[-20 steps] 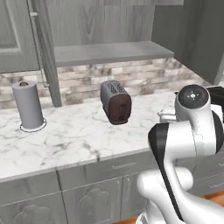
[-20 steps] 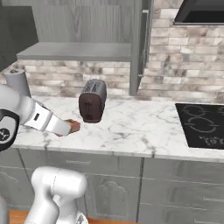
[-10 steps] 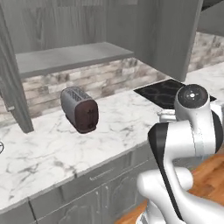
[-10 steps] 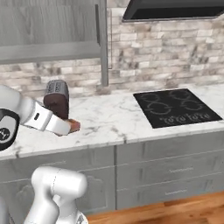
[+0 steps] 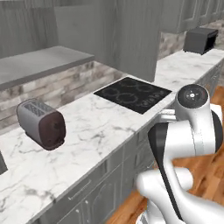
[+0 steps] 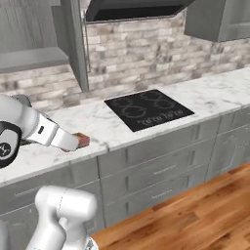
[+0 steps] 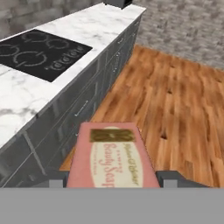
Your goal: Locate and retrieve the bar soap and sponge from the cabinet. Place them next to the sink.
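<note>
I am holding the bar soap clamped between the fingers of my gripper, just over the front edge of the marble counter, with the black cooktop lying beyond and the toaster standing nearer, to its left.

- Even, bright, flat rendered light; no glare.
- No clear shadow under the toaster.
- Coarse, slightly blurry textures; the bar soap label is soft.
</note>
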